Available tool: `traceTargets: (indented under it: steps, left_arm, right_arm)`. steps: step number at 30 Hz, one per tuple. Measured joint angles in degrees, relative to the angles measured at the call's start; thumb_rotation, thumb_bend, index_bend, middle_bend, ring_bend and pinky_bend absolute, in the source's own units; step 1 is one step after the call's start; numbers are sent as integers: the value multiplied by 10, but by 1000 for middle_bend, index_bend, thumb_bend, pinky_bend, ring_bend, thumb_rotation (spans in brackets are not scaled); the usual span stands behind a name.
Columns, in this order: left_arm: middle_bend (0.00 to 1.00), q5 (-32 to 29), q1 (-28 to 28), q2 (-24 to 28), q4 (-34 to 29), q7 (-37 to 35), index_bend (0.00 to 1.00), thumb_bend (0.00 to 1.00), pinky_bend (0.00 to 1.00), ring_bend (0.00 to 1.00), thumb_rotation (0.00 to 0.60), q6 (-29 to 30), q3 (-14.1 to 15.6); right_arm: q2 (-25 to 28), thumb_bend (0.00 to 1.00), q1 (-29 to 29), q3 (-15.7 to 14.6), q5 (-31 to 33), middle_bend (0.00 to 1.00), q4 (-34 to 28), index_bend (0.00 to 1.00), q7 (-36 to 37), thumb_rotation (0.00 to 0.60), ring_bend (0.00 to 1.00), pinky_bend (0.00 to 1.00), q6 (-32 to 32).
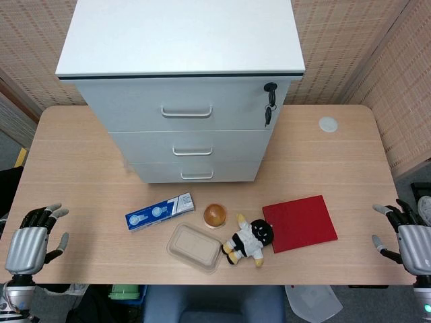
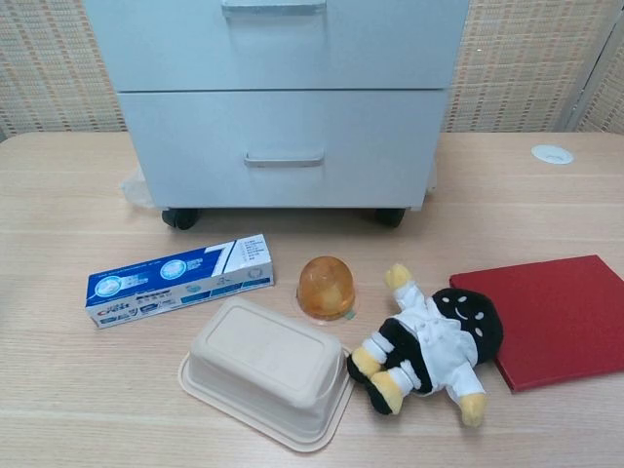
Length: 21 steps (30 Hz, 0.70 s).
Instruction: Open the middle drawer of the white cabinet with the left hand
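The white cabinet [image 1: 182, 40] stands at the back middle of the table, with three drawers, all closed. Its middle drawer [image 1: 192, 146] has a metal handle [image 1: 192, 152]; in the chest view that drawer [image 2: 283, 44] fills the top of the frame with its handle [image 2: 273, 7] at the upper edge. My left hand [image 1: 30, 240] hovers at the table's front left edge, fingers apart and holding nothing, far from the cabinet. My right hand [image 1: 407, 235] is at the front right edge, also open and empty. Neither hand shows in the chest view.
In front of the cabinet lie a blue toothpaste box [image 1: 159, 212], a beige pulp container [image 1: 194, 247] upside down, an orange dome-shaped object [image 1: 215, 215], a plush doll [image 1: 250, 240] and a red book [image 1: 300, 223]. A key [image 1: 269, 101] hangs from the top drawer's lock.
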Motion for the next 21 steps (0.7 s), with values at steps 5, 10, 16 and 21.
traceTargets:
  steps: [5, 10, 16, 21]
  left_arm:
    - [214, 2, -1, 1, -3, -2, 265, 398, 162, 185, 600, -2, 2]
    - [222, 5, -2, 2, -3, -4, 266, 398, 162, 192, 600, -2, 2]
    - [303, 29, -7, -2, 9, -20, 280, 398, 246, 279, 600, 7, -1]
    - [464, 62, -31, 6, 11, -65, 300, 398, 499, 445, 600, 1, -8]
  right_arm:
    - [-1, 284, -1, 0, -1, 272, 1, 228, 2, 600, 214, 244, 3]
    - [0, 285, -2, 0, -3, 272, 1, 228, 2, 600, 214, 245, 5]
    - [1, 285, -3, 0, -5, 272, 2, 228, 4, 600, 214, 244, 8]
    - [3, 287, -2, 1, -9, 271, 0, 228, 5, 600, 215, 244, 9]
